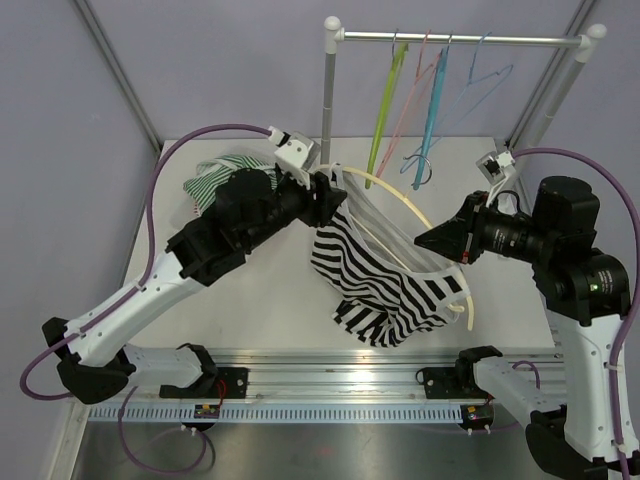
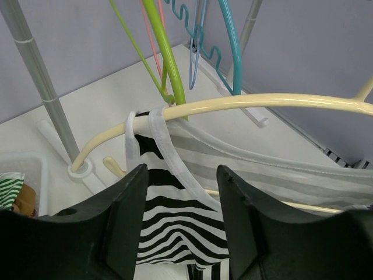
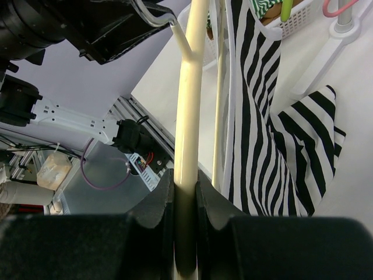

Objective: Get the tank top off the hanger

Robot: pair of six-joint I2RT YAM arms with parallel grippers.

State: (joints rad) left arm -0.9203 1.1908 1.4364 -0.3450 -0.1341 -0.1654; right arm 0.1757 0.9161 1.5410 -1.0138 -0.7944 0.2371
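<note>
Tank top (image 1: 385, 275) hangs mid-surface (image 1: 260, 300), strap (image 2: 160, 125) looped over cream hanger (image 1: 395, 192). My R end effector (image 3: 185, 198) clamps hanger; L end effector (image 2: 183, 198) parted, empty. Risk: strap snags, yanking hanger loose.

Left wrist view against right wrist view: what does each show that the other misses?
Left wrist only: the white strap looped over the cream hanger, above the open left gripper, and the teal hanger behind. Right wrist only: the right gripper clamped on the hanger's bar. Both: the cream hanger and the striped tank top.
</note>
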